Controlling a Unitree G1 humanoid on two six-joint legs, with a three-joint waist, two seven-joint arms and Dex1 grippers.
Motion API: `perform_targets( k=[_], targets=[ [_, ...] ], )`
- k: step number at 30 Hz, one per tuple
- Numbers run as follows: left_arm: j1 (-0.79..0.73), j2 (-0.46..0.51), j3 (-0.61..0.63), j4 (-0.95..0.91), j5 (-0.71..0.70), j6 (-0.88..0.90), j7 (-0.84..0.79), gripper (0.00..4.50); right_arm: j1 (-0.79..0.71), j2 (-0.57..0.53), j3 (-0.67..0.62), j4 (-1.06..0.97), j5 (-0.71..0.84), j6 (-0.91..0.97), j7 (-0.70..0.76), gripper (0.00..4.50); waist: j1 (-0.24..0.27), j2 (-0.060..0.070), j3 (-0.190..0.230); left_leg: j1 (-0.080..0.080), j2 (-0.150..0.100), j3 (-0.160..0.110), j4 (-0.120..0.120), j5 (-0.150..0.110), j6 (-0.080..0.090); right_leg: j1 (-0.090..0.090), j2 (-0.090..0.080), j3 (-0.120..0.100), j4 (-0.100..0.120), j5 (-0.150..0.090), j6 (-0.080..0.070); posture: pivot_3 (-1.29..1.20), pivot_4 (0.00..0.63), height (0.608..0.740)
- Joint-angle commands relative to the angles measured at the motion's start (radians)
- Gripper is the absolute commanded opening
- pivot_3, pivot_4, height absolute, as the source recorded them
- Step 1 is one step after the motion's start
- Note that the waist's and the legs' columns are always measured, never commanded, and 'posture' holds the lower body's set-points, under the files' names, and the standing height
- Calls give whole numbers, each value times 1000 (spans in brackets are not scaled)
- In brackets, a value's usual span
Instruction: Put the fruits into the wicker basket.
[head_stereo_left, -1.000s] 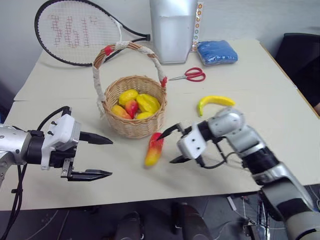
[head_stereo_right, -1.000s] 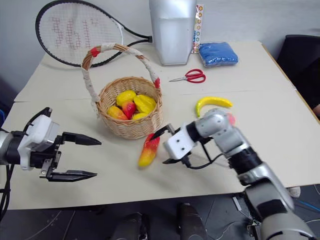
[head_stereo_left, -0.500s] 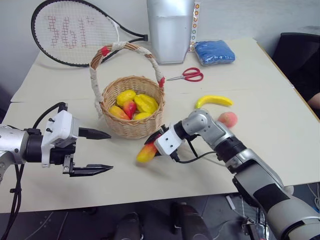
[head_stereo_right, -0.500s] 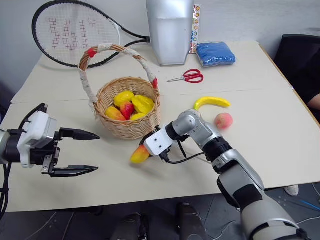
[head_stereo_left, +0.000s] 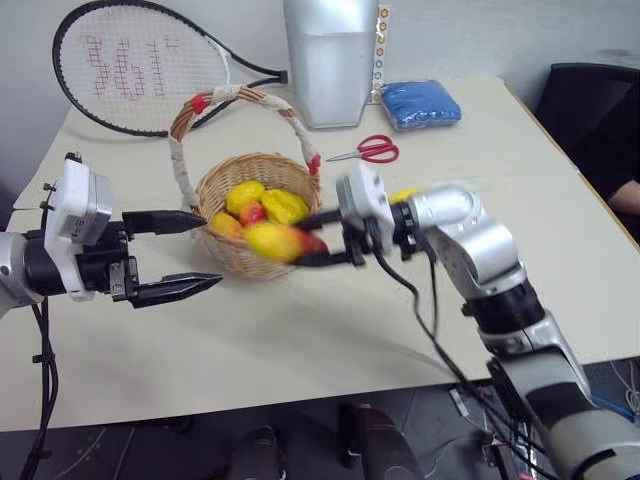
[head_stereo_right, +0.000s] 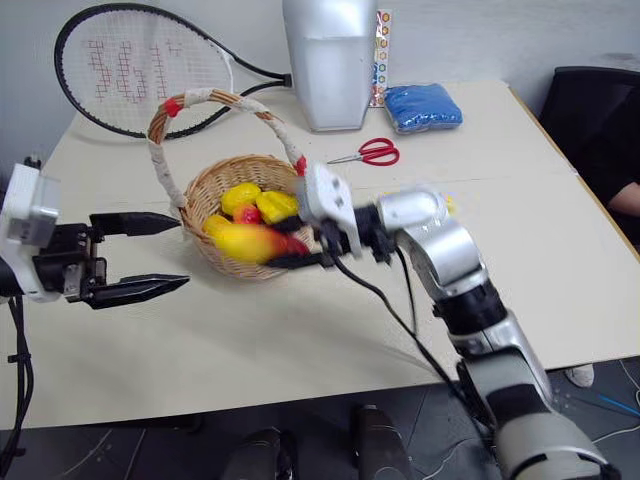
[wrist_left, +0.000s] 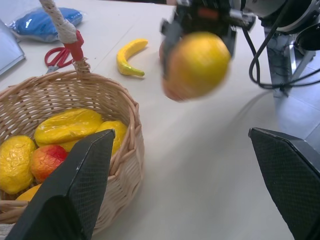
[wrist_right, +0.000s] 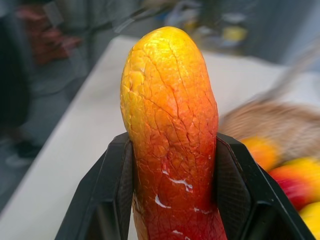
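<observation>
Lifted off the table (head_stereo_left: 330, 340), mango (head_stereo_left: 272, 241) in right hand (head_stereo_left: 322, 240) nears basket (head_stereo_left: 250, 262)

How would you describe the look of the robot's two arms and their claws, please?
Both arms are silver-grey metal with black joint sections. The left claw has two long, tapering black fingers on a white block-shaped wrist housing; a black cable loops beneath that arm. The right claw has matching black fingers behind a white housing, and black cables trail along its rounded silver forearm.
</observation>
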Motion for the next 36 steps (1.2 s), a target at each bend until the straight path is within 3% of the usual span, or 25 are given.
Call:
perform_targets(
  k=[1, 7, 8, 10, 14, 21, 26, 29, 33, 36],
  targets=[
    [15, 0, 42, -27, -11, -3, 12, 4500, -122, 71, 11, 181, -141, -92, -166, 1766, 0, 0, 0, 0, 0, 0, 0, 0, 0, 0, 0, 0, 0, 0, -1, 0, 150, 740],
    [-6, 7, 14, -31, -7, -15, 18, 4500, -256, 173, 40, 476, -253, -183, -232, 1766, -3, 0, 0, -2, 1, 0, -2, 0, -1, -2, 2, 0, 2, -1, -2, 0, 150, 740],
    [-13, 8, 3, -31, -5, -18, 14, 4500, -266, 180, 30, 496, -258, -188, -238, 2515, -2, 0, 0, -3, 2, 0, -3, 0, -1, -2, 3, 0, 2, -1, -2, 0, 150, 740],
    [-32, 10, -22, -22, 4, -28, 4, 4500, -278, 184, 10, 509, -258, -181, -243, 3114, -1, 0, 0, -3, 2, 0, -3, 0, -1, -2, 3, 0, 1, -1, -2, 0, 150, 740],
    [-124, -2, -127, 40, 39, -68, -28, 4500, -234, 126, -57, 328, -185, -21, -212, 4452, 4, 0, 0, -4, 2, 0, -2, 0, -1, -2, 3, 0, 0, -1, -1, 0, 150, 740],
    [-300, -82, -288, 123, 67, -106, -86, 4500, -8, -113, -226, -226, 61, 423, -176, 4485, 27, -1, 0, -5, 2, -1, -2, -1, -1, -2, 8, 0, -1, -1, -1, 0, 150, 740],
    [-381, -136, -365, 165, 98, -124, -124, 4500, 330, -375, -554, -497, 204, 720, -235, 4485, 43, -1, 0, -5, 0, 1, -3, -2, 0, -1, 10, -1, -6, -1, -1, 0, 150, 740],
    [-393, -152, -376, 186, 114, -131, -133, 4500, 595, -490, -762, -564, 217, 778, -214, 4485, 46, -1, 0, -3, -3, 3, -3, -2, 1, -1, 10, 0, -8, 0, 0, 0, 150, 740],
    [-376, -151, -375, 171, 118, -133, -152, 4500, 844, -503, -926, -593, 202, 757, -261, 4485, 39, -1, 0, 0, -3, 2, -4, -2, 1, 0, 13, 2, -7, 0, 0, 0, 150, 740],
    [-358, -138, -379, 131, 131, -149, -171, 4500, 902, -465, -930, -573, 182, 697, -327, 4485, 25, -1, 0, 1, -4, 2, -4, -1, 2, 1, 14, 2, -7, 1, 1, 0, 150, 740]
  ],
)
